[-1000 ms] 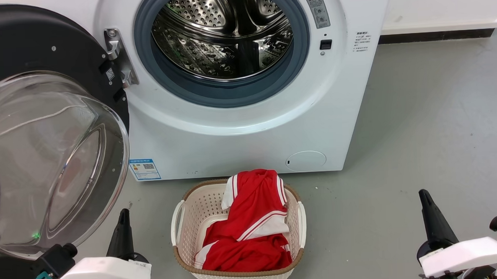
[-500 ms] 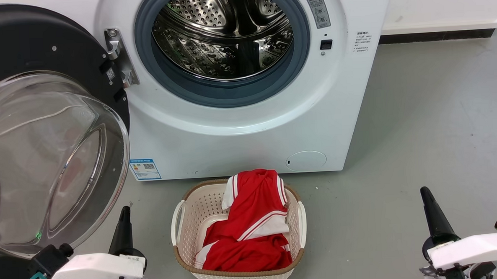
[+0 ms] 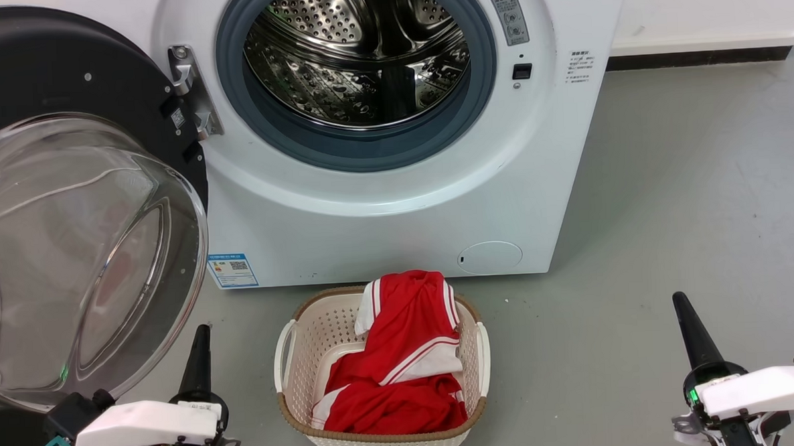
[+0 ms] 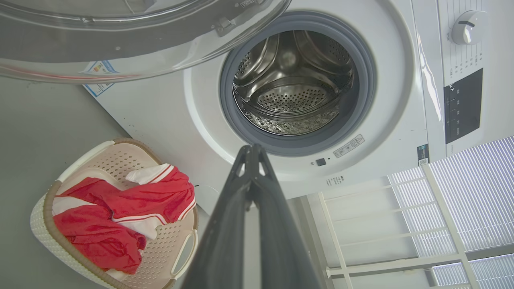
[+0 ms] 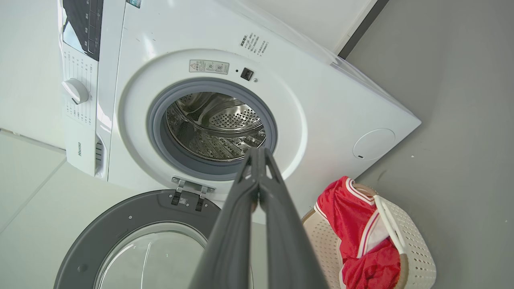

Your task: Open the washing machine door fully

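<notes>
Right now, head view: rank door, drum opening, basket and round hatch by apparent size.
1. Door: largest, though it is nearest the camera, which inflates it.
2. Drum opening: cut off by the top edge.
3. Basket
4. Hatch

Left tool (image 4: pixel 253 149): dark fingers pressed together at the tips, holding nothing, in front of the washing machine (image 4: pixel 401 132).
Washing machine door (image 4: pixel 132 44): stands open, across the upper left.
Steel drum (image 4: pixel 293 88): exposed.
Laundry basket (image 4: pixel 38 226): on the floor (image 4: pixel 40 120), lower left, holding a red-and-white garment (image 4: pixel 120 204).
</notes>
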You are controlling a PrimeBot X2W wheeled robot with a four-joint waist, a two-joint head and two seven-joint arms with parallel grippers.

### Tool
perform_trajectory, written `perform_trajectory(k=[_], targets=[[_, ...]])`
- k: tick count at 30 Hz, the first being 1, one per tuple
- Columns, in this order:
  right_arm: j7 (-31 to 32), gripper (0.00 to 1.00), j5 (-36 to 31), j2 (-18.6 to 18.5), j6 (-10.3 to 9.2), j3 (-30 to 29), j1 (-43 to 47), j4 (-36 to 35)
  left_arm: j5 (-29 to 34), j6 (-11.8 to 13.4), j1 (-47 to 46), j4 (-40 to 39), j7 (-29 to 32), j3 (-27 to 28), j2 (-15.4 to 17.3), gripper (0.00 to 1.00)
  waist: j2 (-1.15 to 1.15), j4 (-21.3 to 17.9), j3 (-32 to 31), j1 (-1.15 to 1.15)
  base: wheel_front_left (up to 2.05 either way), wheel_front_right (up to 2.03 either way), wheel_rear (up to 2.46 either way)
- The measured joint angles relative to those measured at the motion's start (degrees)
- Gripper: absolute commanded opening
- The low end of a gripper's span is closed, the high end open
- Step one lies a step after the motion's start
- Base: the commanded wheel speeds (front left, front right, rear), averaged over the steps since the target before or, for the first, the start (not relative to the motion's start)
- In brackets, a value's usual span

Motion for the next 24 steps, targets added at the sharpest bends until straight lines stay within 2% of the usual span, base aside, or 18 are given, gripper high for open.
perform_trajectory(k=[24], targets=[[2.56,0.0,13.3,-0.01,0.0,-1.04,-2.0,1.67,-12.35,-1.04,-1.37,0.67,3.24,1.2,-0.84,0.0,0.0,0.17,-0.02,0.0,0.0,0.0,0.0]])
